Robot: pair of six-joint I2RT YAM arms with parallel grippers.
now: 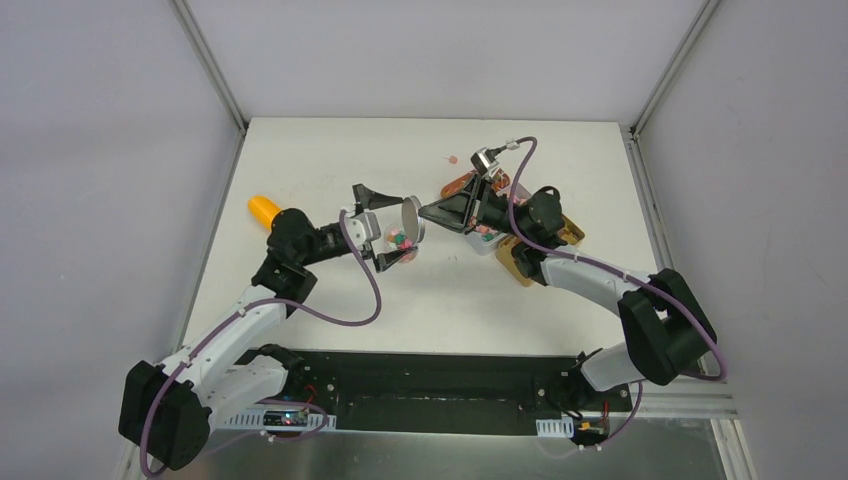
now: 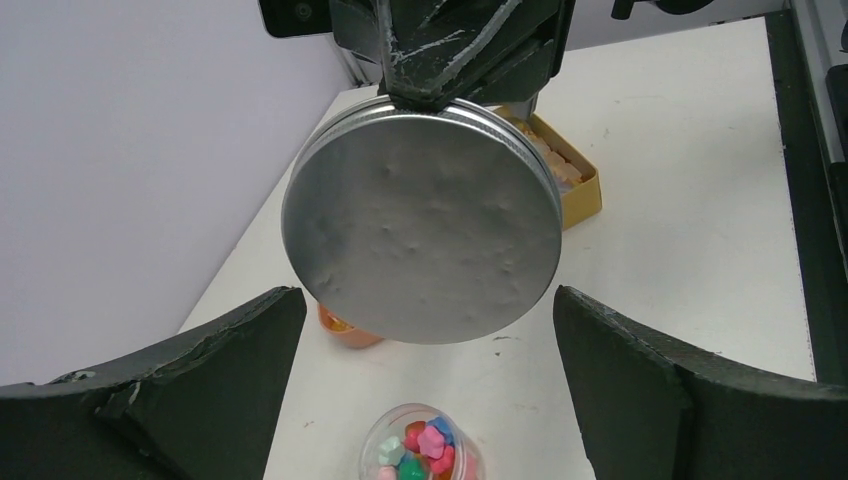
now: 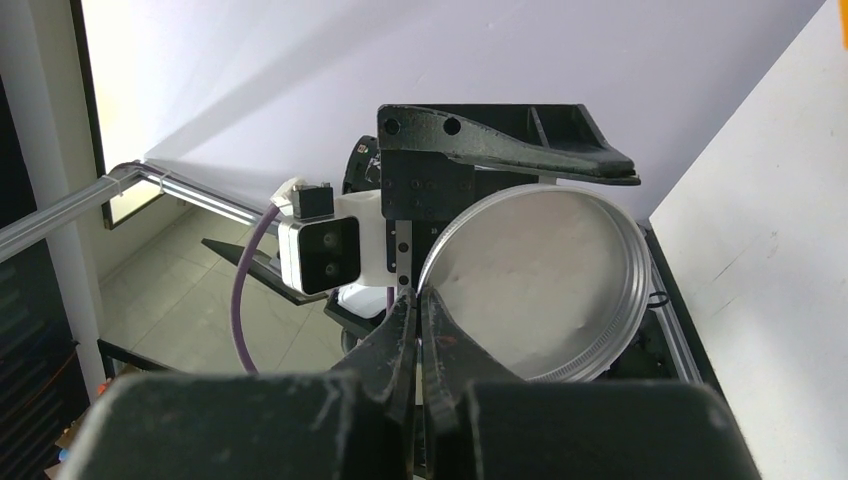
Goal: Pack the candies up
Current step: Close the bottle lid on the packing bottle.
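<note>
- Overhead, the 2 arms met near the middle of the white surface (image 1: 300, 150), with the left gripper (image 1: 395, 228) and the right gripper (image 1: 426, 213) almost nose to nose.
- The right gripper was shut tight on the rim of a round silver lid (image 2: 425, 230), pinching it at the edge so that the lid hung on its side in the air.
- The left gripper stood wide apart and held nothing; its 2 fingers (image 2: 200, 380) flanked the lid without touching it, and the flat face of the lid was turned toward the left wrist camera.
- The candies (image 2: 425, 450), pink, blue, green and red pieces, lay in a small clear jar (image 2: 470, 455) on the surface, below the lid and between the left gripper's fingers.
- More candies sat in a yellow box (image 2: 585, 190) farther back, partly hidden behind the lid.
- 1 stray pink piece (image 1: 452, 158) lay alone toward the far edge of the surface.
- An orange cup (image 2: 345, 332) showed just under the lid's lower left edge.
- An orange scoop (image 1: 262, 210) lay near the left edge of the surface, beside the left arm and well apart from the jar.
</note>
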